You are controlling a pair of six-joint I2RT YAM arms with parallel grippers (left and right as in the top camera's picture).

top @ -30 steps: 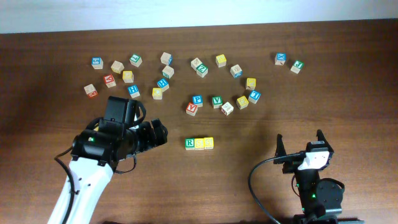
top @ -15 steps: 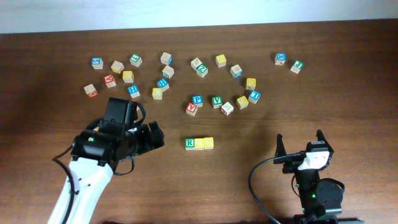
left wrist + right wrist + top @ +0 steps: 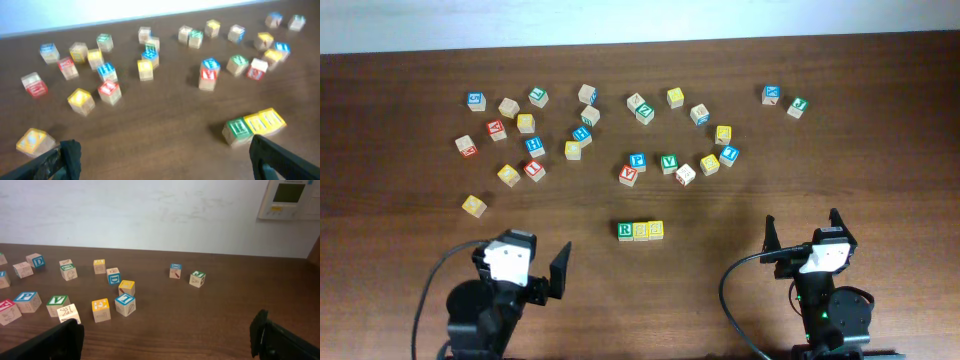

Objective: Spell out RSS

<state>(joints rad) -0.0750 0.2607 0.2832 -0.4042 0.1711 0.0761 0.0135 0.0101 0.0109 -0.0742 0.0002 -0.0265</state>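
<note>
I am holding my left gripper (image 3: 520, 252) and right gripper (image 3: 803, 232) spread wide and empty; the 3-cube RSS row (image 3: 640, 230) is lying crosswise between them, nearer my left.

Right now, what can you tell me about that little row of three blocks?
The RSS row is three small wooden cubes, side by side and touching, on the brown table: a green-faced R at one end, then two yellow-faced S blocks. It lies apart from the scattered blocks; nothing else touches it.
</note>
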